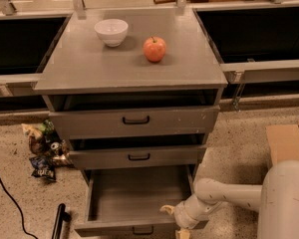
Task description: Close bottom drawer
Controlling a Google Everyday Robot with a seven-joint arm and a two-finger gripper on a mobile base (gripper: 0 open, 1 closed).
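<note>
Nearest to you, the gripper [173, 221] is sitting at the near right corner of the bottom drawer [137, 193], right at the right end of its narrow front, with the pale arm [224, 193] reaching in from the right; the tool is set wide open and is not holding anything. The bottom drawer is standing pulled well out of the grey cabinet [65, 78], its shallow tray showing bare and its small black handle [142, 230] facing you at the near edge. On the floor to the near left a black bar [59, 221] and a dark cable [9, 197] are lying; a cardboard box [285, 143] is sitting to the right. Further back on the left, crumpled wrappers [42, 151] are lying beside the cabinet. Above the bottom drawer, the middle drawer [138, 157] and the top drawer [135, 119] are each standing slightly out. On the cabinet top, an apple [154, 49] is resting right of centre, and a white bowl [111, 32] is sitting further back to its left, apart from it.
</note>
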